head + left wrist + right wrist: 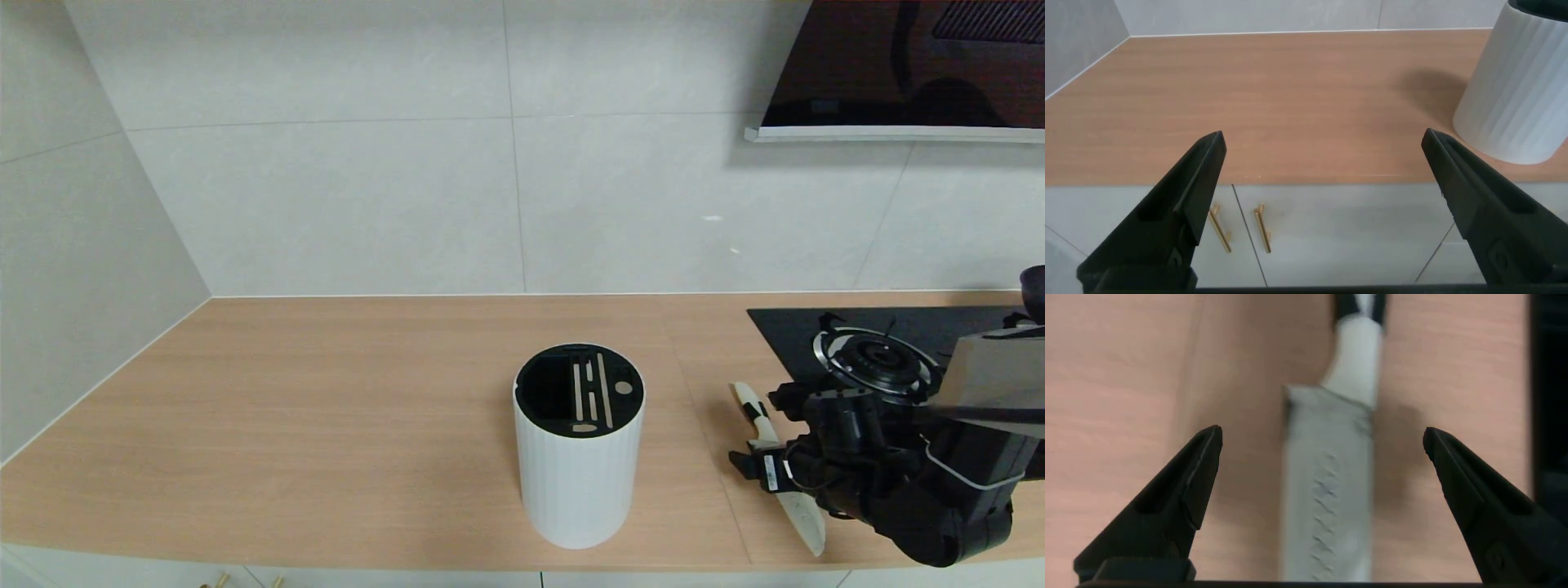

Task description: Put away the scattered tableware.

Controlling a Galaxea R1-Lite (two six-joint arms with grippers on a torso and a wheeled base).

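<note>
The knife (753,411) lies flat on the wooden counter (326,425), between the white ribbed holder (578,457) and the black stove (788,327), with its pale handle pointing toward the wall and its blade toward the counter's front edge. The right gripper (758,429) hangs just above it, jaws spread wide to either side of the blade and holding nothing. The left gripper (1322,139) is also wide apart and empty, near the counter's front edge, with the holder off to one side.
</note>
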